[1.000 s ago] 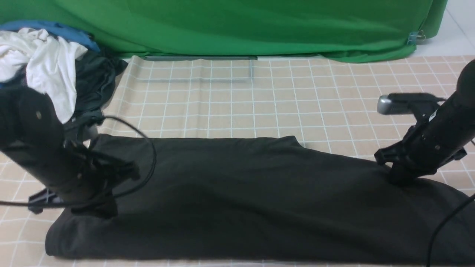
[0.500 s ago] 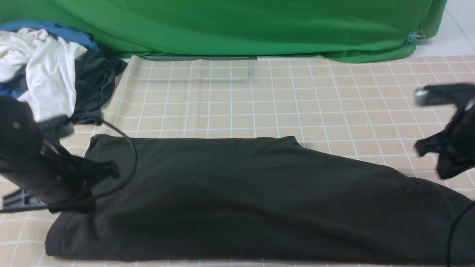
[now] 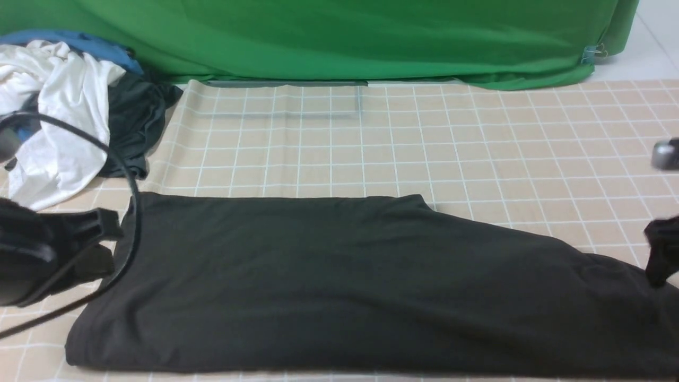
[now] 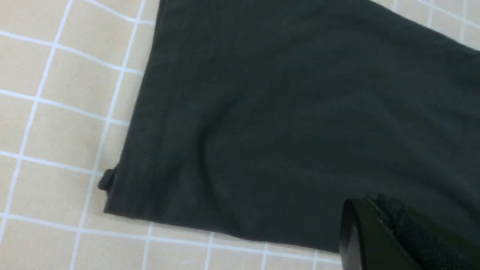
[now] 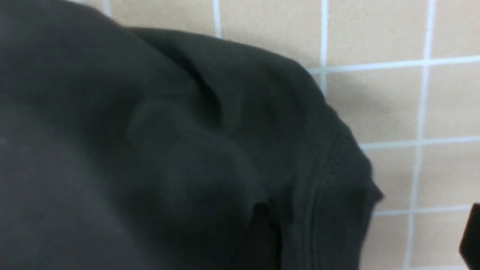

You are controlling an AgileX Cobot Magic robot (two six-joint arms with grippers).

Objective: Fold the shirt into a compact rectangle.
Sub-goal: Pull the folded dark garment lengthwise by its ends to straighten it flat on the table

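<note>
Black knit: the shirt [image 3: 339,281] lies flat on the checked surface [image 3: 371,143], its long axis running left to right. The left end effector [image 3: 110,241] hangs just off the shirt's left end, spread and empty. The right end effector [image 3: 660,254] sits at the other end, and its grip is open.

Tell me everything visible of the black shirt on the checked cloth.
The shirt is plain black, soft-looking knit, no print showing. It lies flat on the checked cloth, folded into a long band running left to right, its right end bunched and cut off by the frame. The left wrist view shows a stitched hem at one end; the right wrist view a ribbed edge. The left tool sits beside its left end, the right tool at its right; neither visibly grips it.
</note>
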